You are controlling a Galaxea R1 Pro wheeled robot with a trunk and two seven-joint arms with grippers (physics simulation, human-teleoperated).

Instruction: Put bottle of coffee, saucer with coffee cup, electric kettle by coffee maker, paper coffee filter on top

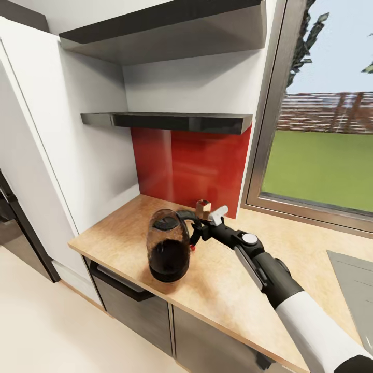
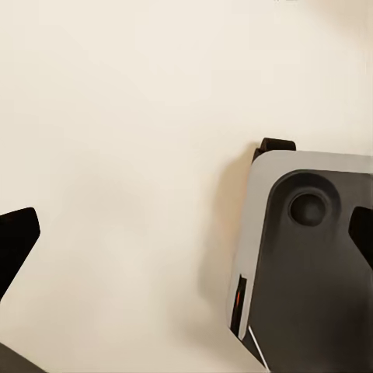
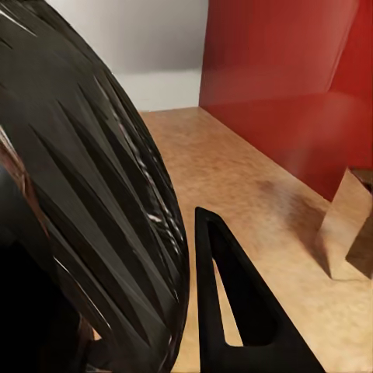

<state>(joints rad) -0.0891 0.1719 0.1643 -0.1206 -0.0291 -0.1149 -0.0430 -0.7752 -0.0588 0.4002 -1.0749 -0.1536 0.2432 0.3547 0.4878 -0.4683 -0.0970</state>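
The electric kettle (image 1: 167,248), rounded dark glass with a black lid, stands on the kitchen countertop (image 1: 233,295) near its left front corner. My right gripper (image 1: 199,229) reaches it from the right and is shut on its black loop handle. In the right wrist view the kettle's dark body (image 3: 85,202) bulges close beside one black fingertip (image 3: 233,303), over the beige worktop (image 3: 233,171). The kitchen shelf (image 1: 171,122) hangs bare above the red backsplash (image 1: 191,166). My left gripper (image 2: 186,233) hangs open over the cream floor.
A small tan block (image 1: 203,207) stands by the backsplash just behind the gripper. A grey sink (image 1: 357,290) is inset at the far right, under a window (image 1: 321,155). Dark cabinets (image 1: 134,300) sit below the worktop. The robot's grey base (image 2: 311,256) is beneath the left gripper.
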